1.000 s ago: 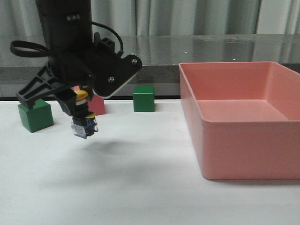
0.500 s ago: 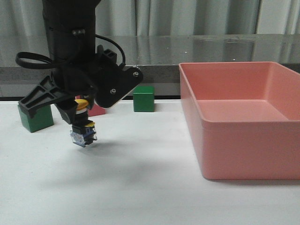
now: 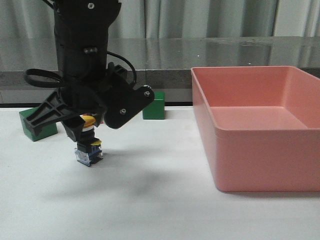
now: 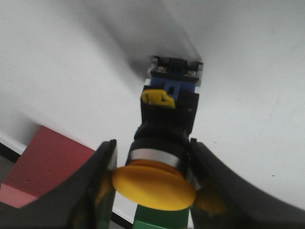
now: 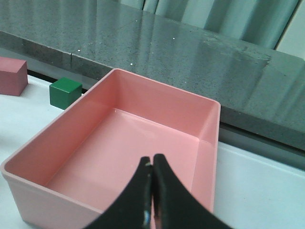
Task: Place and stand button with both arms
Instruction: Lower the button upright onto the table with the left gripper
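Note:
The button [image 3: 89, 149], with its yellow cap up and its blue-black base down, hangs nearly upright in my left gripper [image 3: 87, 128]. The gripper is shut on its black collar. The base is at the white table's surface or just above it; I cannot tell if it touches. In the left wrist view the fingers [image 4: 106, 167] clamp the button [image 4: 167, 114] just under the yellow cap. My right gripper [image 5: 152, 164] is shut on nothing and is held up, pointing toward the pink bin [image 5: 128, 143]. It does not show in the front view.
The large pink bin [image 3: 250, 155] fills the table's right side. One green cube [image 3: 35, 129] sits behind the left arm at far left, and another [image 3: 156, 106] at the back centre. A pink cube [image 4: 43, 164] lies near the button. A dark ledge runs along the back.
My left arm has come down, bringing the button from mid-air down to the table's surface. The button now stands straighter.

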